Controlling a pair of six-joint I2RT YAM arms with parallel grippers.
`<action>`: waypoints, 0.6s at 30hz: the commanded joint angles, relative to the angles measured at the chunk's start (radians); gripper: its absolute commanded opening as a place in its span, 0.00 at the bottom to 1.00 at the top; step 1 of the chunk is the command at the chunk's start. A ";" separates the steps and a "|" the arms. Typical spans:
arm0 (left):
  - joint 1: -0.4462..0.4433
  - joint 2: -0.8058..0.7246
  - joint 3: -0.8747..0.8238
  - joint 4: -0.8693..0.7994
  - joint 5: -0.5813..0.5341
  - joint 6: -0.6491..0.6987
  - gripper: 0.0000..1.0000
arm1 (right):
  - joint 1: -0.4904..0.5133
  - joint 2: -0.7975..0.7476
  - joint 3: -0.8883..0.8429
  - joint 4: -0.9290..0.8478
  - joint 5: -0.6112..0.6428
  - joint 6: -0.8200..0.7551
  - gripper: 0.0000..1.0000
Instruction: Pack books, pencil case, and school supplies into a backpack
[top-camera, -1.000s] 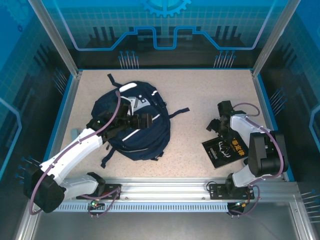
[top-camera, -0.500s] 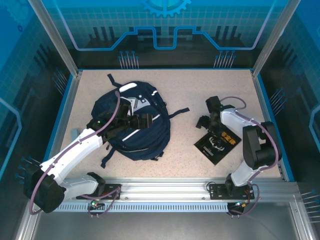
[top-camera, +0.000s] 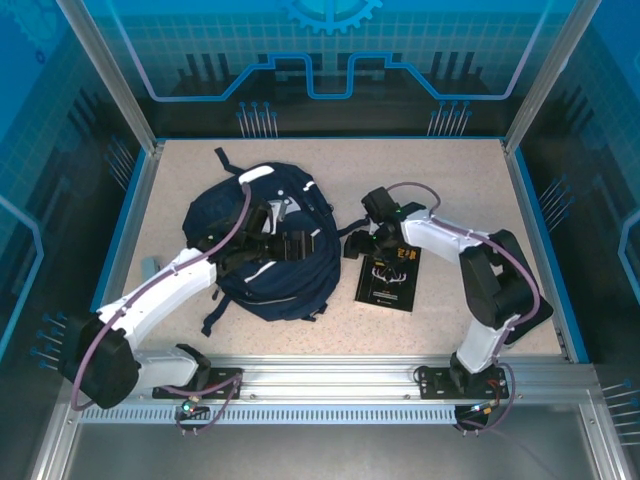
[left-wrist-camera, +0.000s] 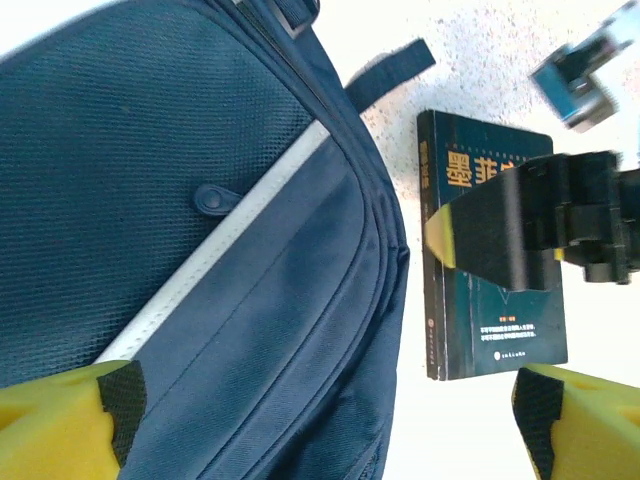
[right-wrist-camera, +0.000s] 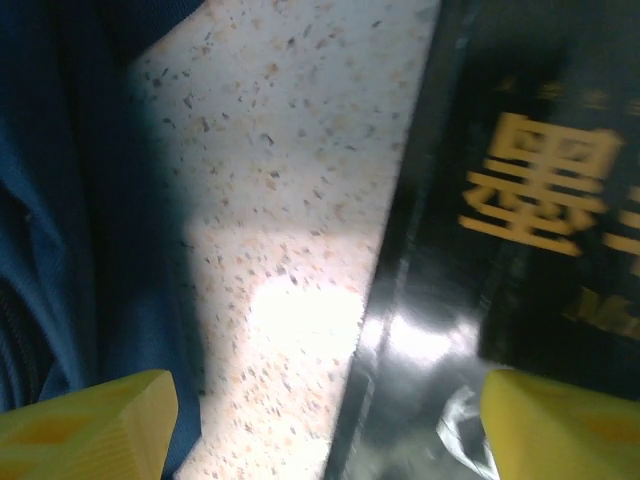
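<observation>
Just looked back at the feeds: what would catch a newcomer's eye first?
The big navy backpack lies left of centre on the table, the open left gripper above it. Close on its right a black book with yellow lettering lies flat, the open right gripper over its far end.

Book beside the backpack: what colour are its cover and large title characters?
The book is black with orange-yellow characters, clearest in the left wrist view.
</observation>
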 joint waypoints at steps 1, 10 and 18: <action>-0.036 0.050 0.066 0.033 0.074 -0.035 0.94 | -0.018 -0.142 0.012 -0.118 0.133 -0.031 0.82; -0.207 0.261 0.197 0.125 0.049 -0.126 0.85 | -0.278 -0.287 -0.199 -0.103 0.065 -0.049 0.81; -0.312 0.500 0.364 0.064 -0.052 -0.242 0.73 | -0.396 -0.239 -0.277 -0.052 -0.060 -0.120 0.62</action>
